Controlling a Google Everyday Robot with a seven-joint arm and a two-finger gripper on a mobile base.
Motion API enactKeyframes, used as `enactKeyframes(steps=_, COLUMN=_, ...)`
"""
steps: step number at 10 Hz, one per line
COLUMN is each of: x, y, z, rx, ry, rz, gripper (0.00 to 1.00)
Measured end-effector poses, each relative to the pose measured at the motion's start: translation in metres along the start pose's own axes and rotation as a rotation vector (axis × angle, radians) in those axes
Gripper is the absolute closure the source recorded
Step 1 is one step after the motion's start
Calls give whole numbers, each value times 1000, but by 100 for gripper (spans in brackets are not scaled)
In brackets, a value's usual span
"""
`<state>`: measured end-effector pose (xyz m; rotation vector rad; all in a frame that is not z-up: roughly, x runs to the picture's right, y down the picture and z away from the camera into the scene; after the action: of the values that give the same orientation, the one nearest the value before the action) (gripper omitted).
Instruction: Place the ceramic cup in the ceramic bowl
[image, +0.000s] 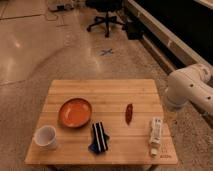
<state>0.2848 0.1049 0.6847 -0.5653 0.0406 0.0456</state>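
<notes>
The small white ceramic cup (45, 136) stands upright near the front left corner of the wooden table (105, 90). The orange-brown ceramic bowl (75, 112) sits just behind and to the right of it, empty. Only a white arm segment (190, 90) shows at the right edge, beside the table. The gripper itself is out of view.
A dark blue striped packet (99, 137) lies in front of the bowl. A red chili-shaped item (129, 113) lies right of centre. A white printed tube (156, 133) lies near the front right corner. An office chair (107, 17) and a blue floor cross (106, 51) are behind.
</notes>
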Motion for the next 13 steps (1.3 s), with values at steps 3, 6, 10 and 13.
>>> enactKeyframes(steps=3, x=0, y=0, z=0, rx=0, ry=0, rz=0, gripper=35)
enactKeyframes(steps=6, x=-8, y=1, z=0, rx=-2, ry=-2, rz=-15, gripper=35)
enactKeyframes(steps=10, x=-132, y=16, z=-1, rx=-18, ry=-117, rz=-219, gripper=35)
enactKeyframes(steps=13, x=-214, y=28, z=0, rx=-33, ry=-206, rz=-362, gripper=35)
